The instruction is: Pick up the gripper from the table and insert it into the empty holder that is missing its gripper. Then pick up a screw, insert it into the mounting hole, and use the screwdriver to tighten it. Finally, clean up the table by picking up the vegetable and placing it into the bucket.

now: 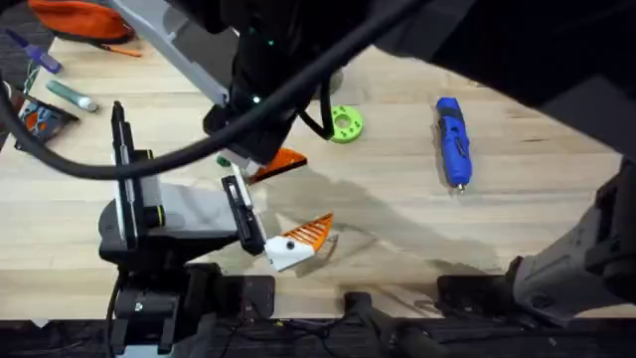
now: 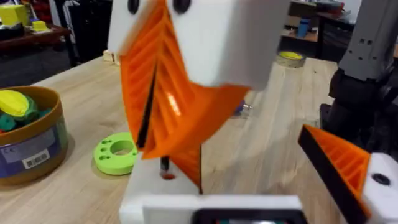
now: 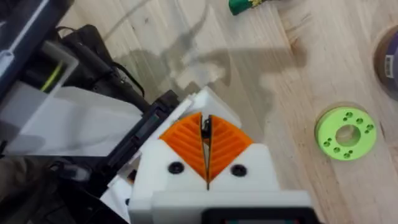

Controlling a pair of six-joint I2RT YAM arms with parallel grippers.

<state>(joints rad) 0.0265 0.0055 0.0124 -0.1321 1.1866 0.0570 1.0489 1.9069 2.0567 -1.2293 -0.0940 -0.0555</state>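
Observation:
My right gripper (image 1: 281, 164) (image 3: 205, 134) hangs shut on the screw (image 2: 189, 155), whose black end shows between the fingers. It hovers just over my left gripper (image 1: 298, 242) (image 2: 249, 180). The left gripper is open, with the orange gripper in the white holder (image 2: 146, 186) on one side and an orange-padded finger (image 2: 345, 165) on the other. The blue screwdriver (image 1: 452, 139) lies at the right on the table. The green vegetable (image 3: 249, 5) lies beyond the right gripper, near the mustard bucket (image 2: 31, 149) (image 3: 390, 62).
A flat green ring disc (image 1: 345, 123) (image 2: 116, 152) (image 3: 346, 132) lies between the bucket and the grippers. The bucket holds yellow and teal toys. An orange pouch (image 1: 79, 18) and small tools (image 1: 70, 94) sit at the far left. The right arm spans the top of the overhead view.

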